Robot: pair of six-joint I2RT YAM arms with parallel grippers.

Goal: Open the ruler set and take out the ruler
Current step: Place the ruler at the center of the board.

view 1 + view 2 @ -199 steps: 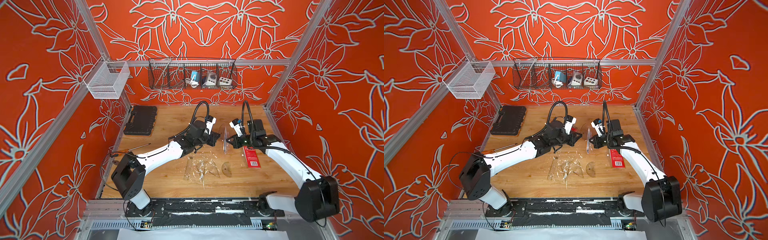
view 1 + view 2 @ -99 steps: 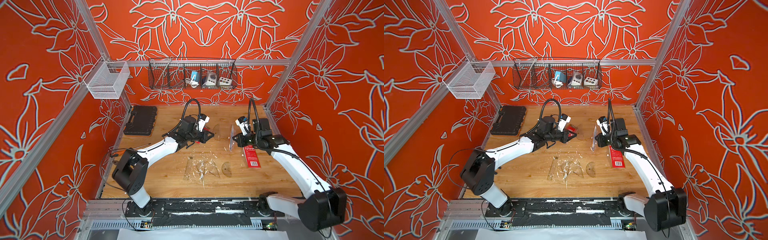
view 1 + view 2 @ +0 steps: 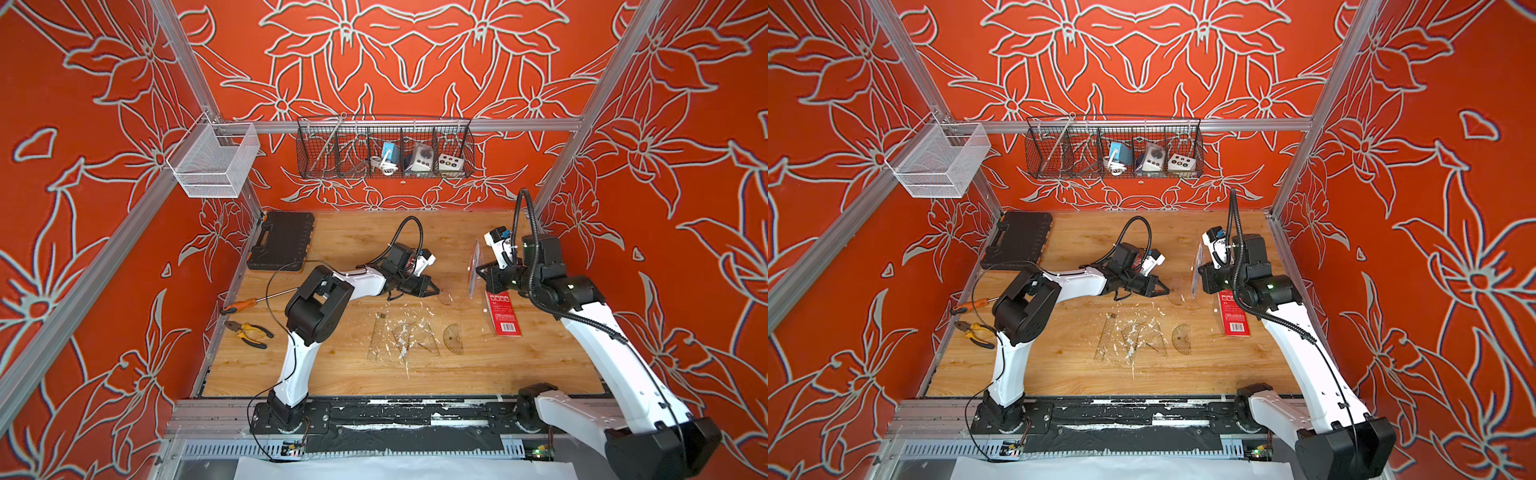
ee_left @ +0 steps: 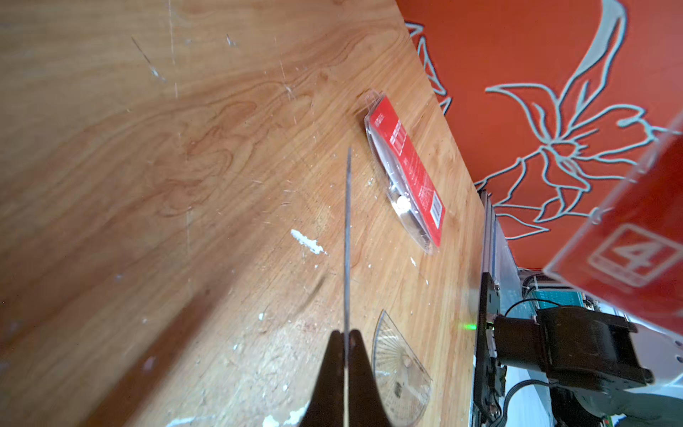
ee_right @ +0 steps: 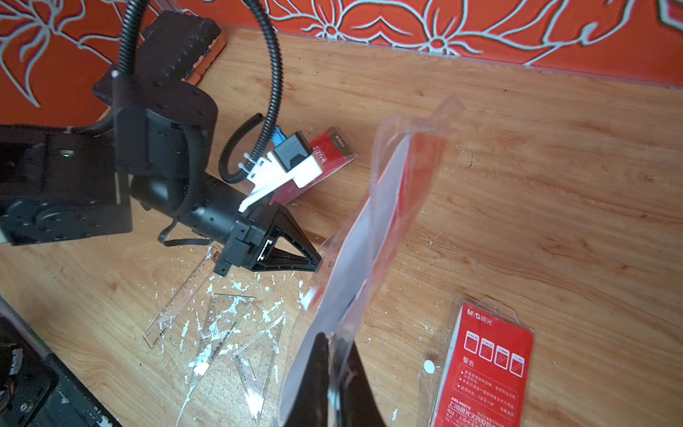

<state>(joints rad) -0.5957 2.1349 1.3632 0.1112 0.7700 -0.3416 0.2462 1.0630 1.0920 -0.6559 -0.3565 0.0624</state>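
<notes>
I am working over the wooden table (image 3: 540, 365). My right gripper (image 5: 334, 344) is pinching the ruler set (image 5: 388, 207), a clear pouch with a red card, and holding it upright off the wood at the right. A red pack (image 3: 505, 313) is lying flat just nearer. A ruler (image 5: 181, 299), two triangles (image 5: 221, 321) and a protractor (image 3: 454, 340) are lying loose at centre. My left gripper (image 4: 345, 334) is clamping a thin clear piece (image 4: 347, 229), showing edge-on; I cannot tell which piece.

Orange floral walls (image 3: 395, 62), wooden table (image 3: 353, 232), black wire basket (image 3: 320, 162)
</notes>
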